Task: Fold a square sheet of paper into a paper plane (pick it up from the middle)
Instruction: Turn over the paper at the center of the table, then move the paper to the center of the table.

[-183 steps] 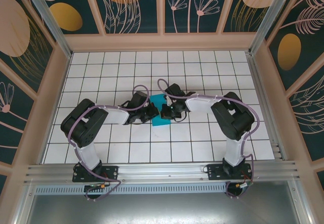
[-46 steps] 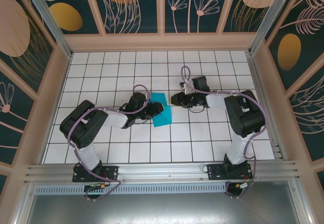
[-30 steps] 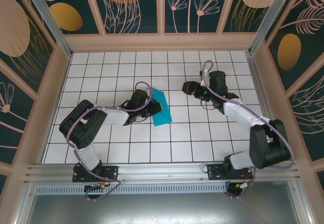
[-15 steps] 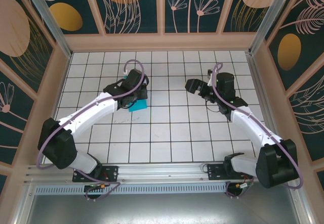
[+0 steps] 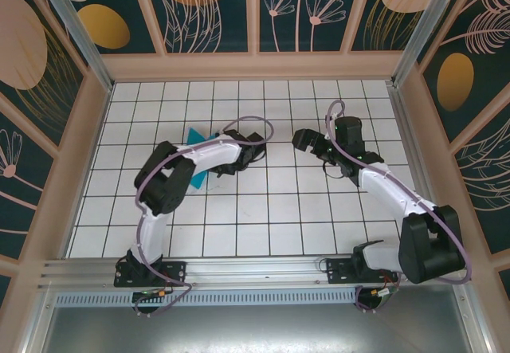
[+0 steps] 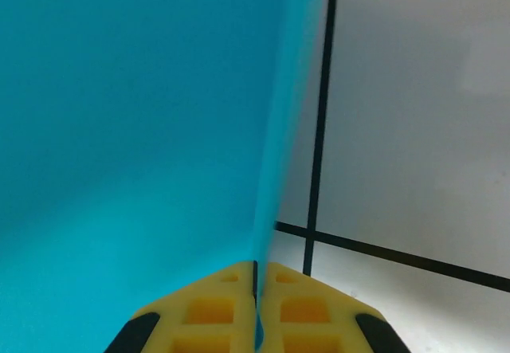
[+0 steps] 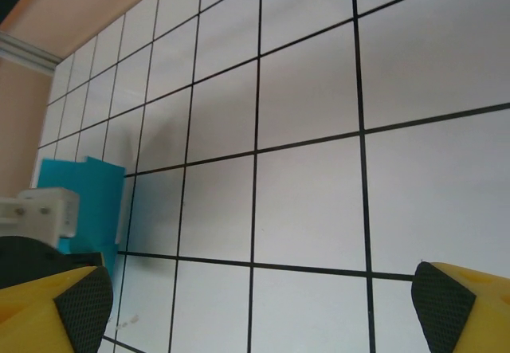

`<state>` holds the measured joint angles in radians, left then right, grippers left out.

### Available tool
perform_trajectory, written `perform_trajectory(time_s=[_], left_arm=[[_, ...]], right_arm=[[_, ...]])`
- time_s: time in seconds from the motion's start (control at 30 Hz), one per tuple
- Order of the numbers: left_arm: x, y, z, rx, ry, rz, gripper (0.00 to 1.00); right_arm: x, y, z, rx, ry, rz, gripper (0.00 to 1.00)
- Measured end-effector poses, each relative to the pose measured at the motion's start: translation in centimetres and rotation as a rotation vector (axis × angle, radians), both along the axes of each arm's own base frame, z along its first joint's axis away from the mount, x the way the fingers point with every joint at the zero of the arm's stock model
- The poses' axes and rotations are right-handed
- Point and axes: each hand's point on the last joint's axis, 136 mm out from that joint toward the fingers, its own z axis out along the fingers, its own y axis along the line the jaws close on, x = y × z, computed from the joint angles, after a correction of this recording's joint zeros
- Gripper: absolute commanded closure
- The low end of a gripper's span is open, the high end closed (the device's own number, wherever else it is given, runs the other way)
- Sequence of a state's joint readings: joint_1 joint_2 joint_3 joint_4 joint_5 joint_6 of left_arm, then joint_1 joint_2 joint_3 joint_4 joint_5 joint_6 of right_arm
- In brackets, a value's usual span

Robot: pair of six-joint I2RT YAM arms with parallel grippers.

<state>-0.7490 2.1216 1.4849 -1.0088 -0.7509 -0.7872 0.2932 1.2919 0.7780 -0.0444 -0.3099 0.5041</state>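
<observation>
Glossy white-tiled worktop (image 5: pixel 239 233), square tiles with thin black grid lines, boxed in by pale wood-toned framing. Reference: the left arm's white forearm (image 5: pixel 209 152), a smooth rounded shell lying across the left-centre tiles. At it, the square sheet of paper (image 5: pixel 194 137): thin, bright cyan-blue, matte, plain and unmarked. One sharp corner pokes out just behind the forearm, another strip shows just in front of it, and the middle is hidden by the forearm. Clamped on the sheet is the left claw (image 6: pixel 256 272), its yellow ribbed plastic fingers pressed together with the paper's edge pinched between. From the left wrist the paper rises from the pinch as one broad flat face at left with a thin edge-on layer beside it, so creased or doubled; cannot tell whether it touches the tiles. Right of the forearm and well apart from it, the right claw (image 5: pixel 306 140): black body, spread wide, holding nothing. Its pads (image 7: pixel 76 301) are dark, finely textured rubber on yellow fingers.
</observation>
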Motion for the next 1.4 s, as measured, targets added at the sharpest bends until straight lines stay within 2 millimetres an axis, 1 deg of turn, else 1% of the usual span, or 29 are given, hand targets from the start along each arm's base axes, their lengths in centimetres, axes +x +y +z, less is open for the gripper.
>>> perform_trajectory(time_s=[0.1,0.17,0.2,0.37,0.4,0.43,0.5,0.53,0.6,0.67,0.73,0.77,0.8,0.83,0.87,0.9,0.97,1.0,1.07,1.13,1.27,1.33,1.4], left_arm=[[0.2,-1.0,-0.7,0.022,0.011,-0.021,0.91],[0.3,-1.8,-0.9,0.008,0.011,-0.034,0.86],[0.3,-2.1,-0.9,-0.002,0.015,-0.039,0.81],[0.4,-4.0,-1.9,-0.101,0.038,-0.058,0.52],[0.4,-4.5,-2.1,-0.124,0.045,-0.065,0.47],[0.6,-5.2,-2.2,-0.166,0.044,-0.069,0.43],[0.8,-6.7,-1.7,-0.265,0.039,-0.085,0.34],[0.9,-7.9,-1.0,-0.343,0.026,-0.097,0.29],[1.2,-10.1,1.2,-0.495,-0.009,-0.131,0.22],[1.5,-12.3,4.6,-0.665,-0.070,-0.174,0.15],[1.6,-13.7,8.1,-0.805,-0.137,-0.213,0.09],[1.7,-14.0,9.8,-0.867,-0.174,-0.228,0.07],[1.8,-14.0,11.1,-0.910,-0.203,-0.236,0.05],[1.9,-13.6,12.4,-0.957,-0.240,-0.236,0.02],[2.1,-12.7,13.3,-0.990,-0.276,-0.226,0.01],[2.3,-11.8,13.7,-1.008,-0.299,-0.210,0.02],[2.7,-9.1,14.0,-1.036,-0.349,-0.155,0.02],[2.8,-7.5,13.6,-1.038,-0.369,-0.118,0.02],[2.8,-4.2,12.3,-1.023,-0.391,-0.037,0.01],[2.4,-1.2,10.6,-0.999,-0.401,0.041,0.01],[0.6,3.6,7.7,-0.953,-0.409,0.172,0.01],[-0.3,5.7,6.9,-0.946,-0.422,0.231,0.01],[-1.0,7.3,6.4,-0.943,-0.438,0.276,0.01]], right_arm=[[0.0,-0.1,-0.5,-0.009,0.016,-0.005,0.01],[0.0,-0.2,-0.9,-0.015,0.026,-0.010,0.01],[0.1,-0.3,-1.1,-0.019,0.031,-0.013,0.01],[0.2,-0.8,-1.7,-0.029,0.049,-0.029,0.02],[0.3,-0.8,-1.7,-0.029,0.049,-0.032,0.02],[0.3,-0.9,-1.8,-0.029,0.052,-0.034,0.02],[0.3,-0.9,-2.0,-0.030,0.057,-0.035,0.03],[0.3,-0.9,-2.1,-0.031,0.060,-0.035,0.03],[0.4,-0.8,-2.4,-0.033,0.072,-0.037,0.05],[0.4,-0.8,-2.8,-0.032,0.086,-0.039,0.08],[0.4,-0.7,-3.2,-0.025,0.104,-0.038,0.15],[0.4,-0.5,-3.4,-0.018,0.116,-0.036,0.17],[0.5,-0.3,-3.5,-0.014,0.122,-0.030,0.20],[0.5,-0.1,-3.7,-0.011,0.130,-0.024,0.23],[0.6,0.3,-3.8,-0.011,0.135,-0.017,0.25],[0.7,0.7,-3.8,-0.012,0.138,-0.007,0.28],[0.7,2.2,-3.8,-0.015,0.138,0.028,0.36],[0.7,3.3,-3.7,-0.015,0.138,0.051,0.42],[0.6,5.9,-3.4,-0.012,0.135,0.104,0.57],[0.3,9.4,-3.5,-0.003,0.138,0.172,0.68],[-0.8,15.7,-5.0,0.005,0.178,0.277,0.76],[-1.4,18.8,-6.2,0.003,0.205,0.324,0.79],[-1.8,21.6,-7.1,0.004,0.219,0.366,0.81]])
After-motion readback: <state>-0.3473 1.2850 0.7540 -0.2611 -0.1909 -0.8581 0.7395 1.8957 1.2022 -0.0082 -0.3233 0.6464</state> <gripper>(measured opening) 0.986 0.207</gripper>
